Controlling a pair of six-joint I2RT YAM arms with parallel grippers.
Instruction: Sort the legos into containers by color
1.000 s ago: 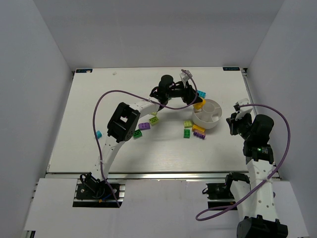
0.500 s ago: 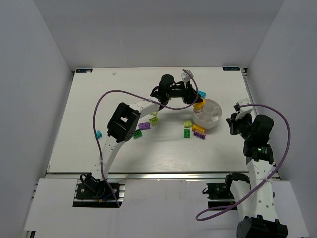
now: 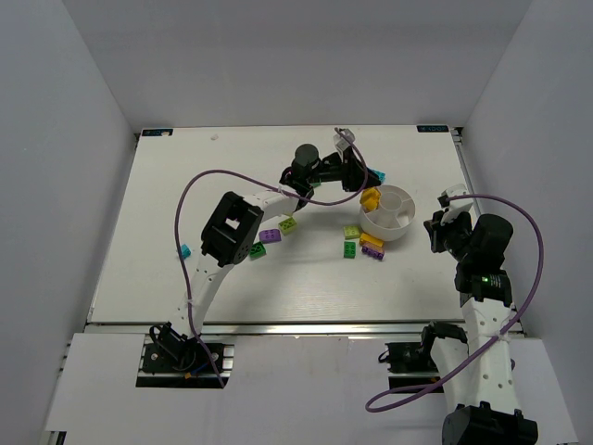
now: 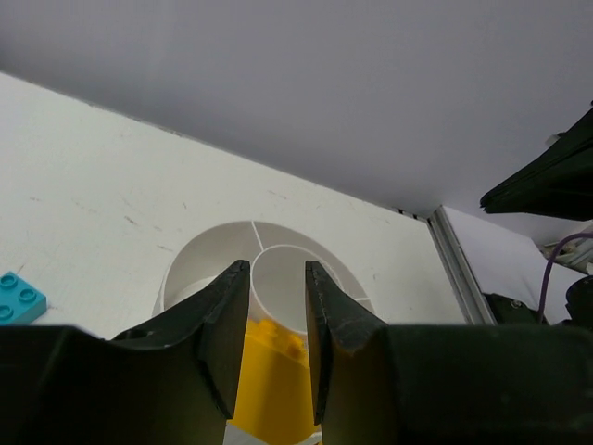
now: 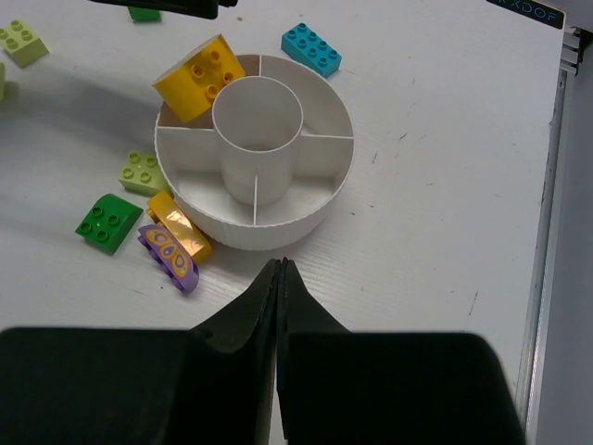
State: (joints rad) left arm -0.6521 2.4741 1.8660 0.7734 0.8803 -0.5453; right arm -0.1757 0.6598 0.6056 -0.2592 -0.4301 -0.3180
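The white table [image 5: 426, 232] carried the divided bowl [image 5: 250, 232] right of centre. The left pincer [image 4: 276, 267] had its jaws narrowly apart, gripping nothing. The right pincer [image 5: 279, 264] was closed and empty. A yellow-orange brick [image 5: 197, 79] leaned on the bowl's far-left rim. A far-right edge label [image 5: 524, 11] partly read "XDOF".

L gripper [image 4: 277, 271] jaws narrow, maybe clamping; R gripper [image 5: 280, 266] closed.

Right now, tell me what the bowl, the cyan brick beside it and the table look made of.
Bowl: likely thin moulded plastic, white, faintly glossy, with fine ribs on its outer wall.
Cyan brick: hard plastic, smooth, uniform colour, moulded studs.
Table: probably white laminated or painted board, matt, with small scuffs and faint grain.
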